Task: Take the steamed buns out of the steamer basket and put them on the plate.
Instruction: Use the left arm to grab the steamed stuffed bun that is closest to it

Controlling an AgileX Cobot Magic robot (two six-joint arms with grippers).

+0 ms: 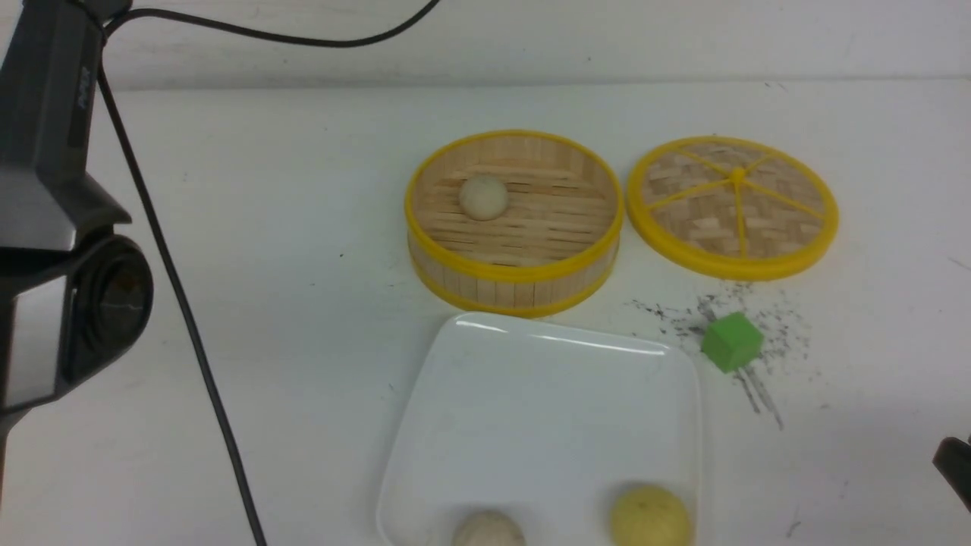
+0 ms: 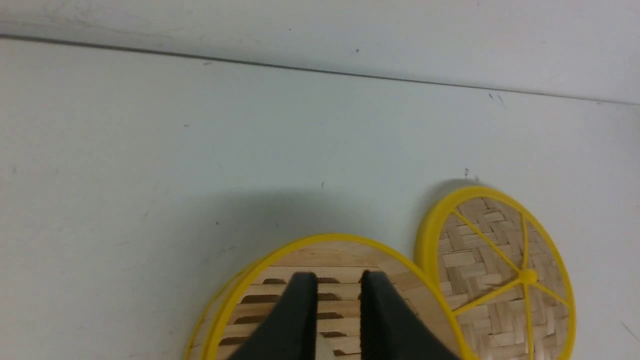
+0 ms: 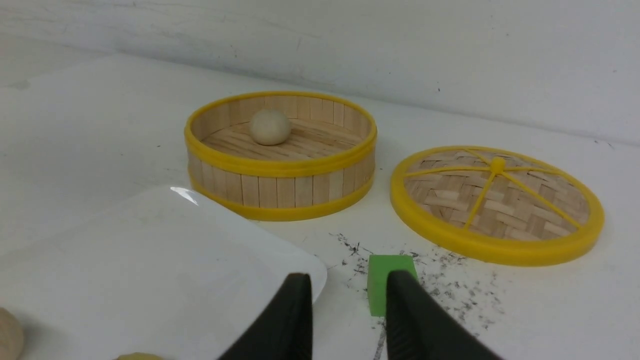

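The steamer basket (image 1: 516,269) stands mid-table with one off-white steamed bun (image 1: 483,197) on its slat floor. In front of it lies the white square plate (image 1: 546,409). Two buns rest at the plate's near edge, an off-white one (image 1: 489,531) and a pale yellow one (image 1: 650,518). My left gripper (image 2: 338,277) is open with a narrow, empty gap, and past its fingers I see the basket (image 2: 310,245). My right gripper (image 3: 347,277) is open and empty, low over the table just right of the plate (image 3: 150,260). From there the basket (image 3: 280,165) and its bun (image 3: 270,126) lie ahead.
The flat woven lid (image 1: 732,205) with yellow spokes lies right of the basket. A green cube (image 1: 730,341) sits among dark scuff marks beside the plate's far right corner. My left arm's body (image 1: 61,250) and a black cable (image 1: 190,326) fill the left side.
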